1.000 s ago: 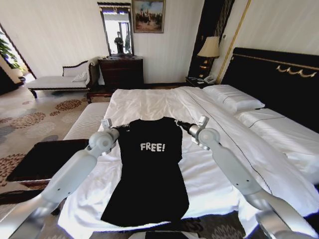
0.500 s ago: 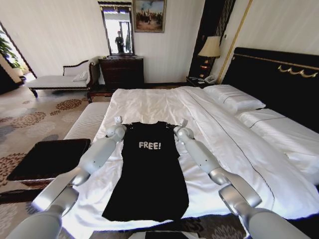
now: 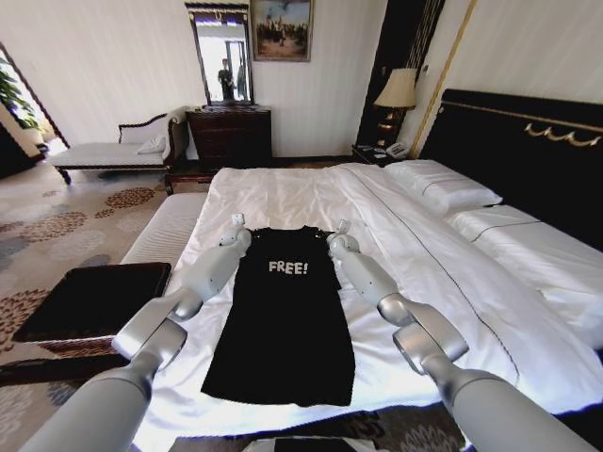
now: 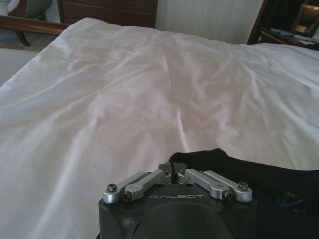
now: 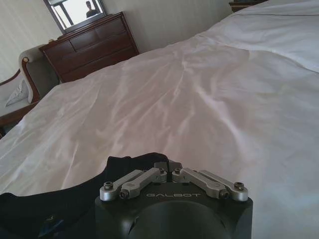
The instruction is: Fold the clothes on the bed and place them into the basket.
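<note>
Both arms moved the top [image 3: 283,311] forward and down onto the bed (fingers pinching its shoulders).

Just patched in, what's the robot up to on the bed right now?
Both arms are stretched out over the bed, each at a shoulder of the black top, which lies flat with "FREE!" facing up. The left pincer is shut on the left shoulder strap, the right pincer on the right one. No fold made yet. The basket sits on a bench to the left.

Open white sheet fills the bed [image 3: 283,193] above the black top [image 3: 283,320], mid-frame; pillows [image 3: 443,184] crowd the upper right, and the basket [image 3: 89,297], seemingly clear, sits lower left.
</note>
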### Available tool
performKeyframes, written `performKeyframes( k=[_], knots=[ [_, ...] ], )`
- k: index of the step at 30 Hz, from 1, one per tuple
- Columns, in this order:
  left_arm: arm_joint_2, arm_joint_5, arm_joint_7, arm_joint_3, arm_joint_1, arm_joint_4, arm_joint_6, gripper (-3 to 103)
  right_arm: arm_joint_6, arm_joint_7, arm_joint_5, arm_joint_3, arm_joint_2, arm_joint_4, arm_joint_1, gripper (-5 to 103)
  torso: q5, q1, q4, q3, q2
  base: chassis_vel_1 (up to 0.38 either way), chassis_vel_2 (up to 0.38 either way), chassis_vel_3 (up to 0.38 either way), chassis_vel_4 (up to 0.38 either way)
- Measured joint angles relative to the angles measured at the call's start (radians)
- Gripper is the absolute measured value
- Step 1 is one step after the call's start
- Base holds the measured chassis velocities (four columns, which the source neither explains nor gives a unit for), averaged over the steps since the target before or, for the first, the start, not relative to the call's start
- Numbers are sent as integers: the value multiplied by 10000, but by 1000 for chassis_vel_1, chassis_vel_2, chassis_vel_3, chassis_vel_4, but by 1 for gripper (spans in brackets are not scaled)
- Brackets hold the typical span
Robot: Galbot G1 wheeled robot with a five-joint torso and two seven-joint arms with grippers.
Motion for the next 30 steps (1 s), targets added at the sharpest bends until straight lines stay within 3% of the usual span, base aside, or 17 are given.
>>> performKeyframes(
  k=[13, 14, 16, 17, 20, 22, 28, 30],
  knots=[
    [-617, 790, 184, -565, 258, 1008, -369, 0, 430, -187, -1363, 634, 729, -1074, 45, 1, -3, 0, 1, 0, 0, 0, 0, 0, 0],
    [-672, 816, 216, -622, 263, 1056, -290, 6, 430, -301, -1470, 626, 709, -1067, -37, -2, -1, 0, 3, 0, 0, 0, 0, 0, 0],
    [-708, 855, 363, -680, 293, 1066, -29, 11, 430, -387, -1558, 625, 682, -999, -177, 8, -2, 0, -4, 0, 0, 0, 0, 0, 0],
    [-708, 855, 363, -680, 293, 1066, -29, 11, 430, -387, -1558, 625, 682, -999, -177, 8, -2, 0, -4, 0, 0, 0, 0, 0, 0],
    [-694, 1022, 517, -736, 417, 972, -23, 26, 418, -402, -1534, 601, 586, -743, -384, 25, -1, 0, 0, 0, 0, 0, 0, 0, 0],
    [-658, 1023, 539, -748, 446, 890, -31, 26, 401, -400, -1493, 581, 548, -664, -425, 25, -2, 0, 0, 0, 0, 0, 0, 0, 0],
    [256, 580, 469, -627, 827, -369, -7, 54, 36, 26, -719, 297, 209, 553, -804, 51, -1, 0, 5, 0, 0, 0, 0, 0, 0],
    [366, 507, 410, -668, 921, -574, 2, 59, -22, 135, -546, 220, 111, 846, -896, 51, 0, 0, 6, -1, 1, 0, 0, 0, 0]
  ],
)
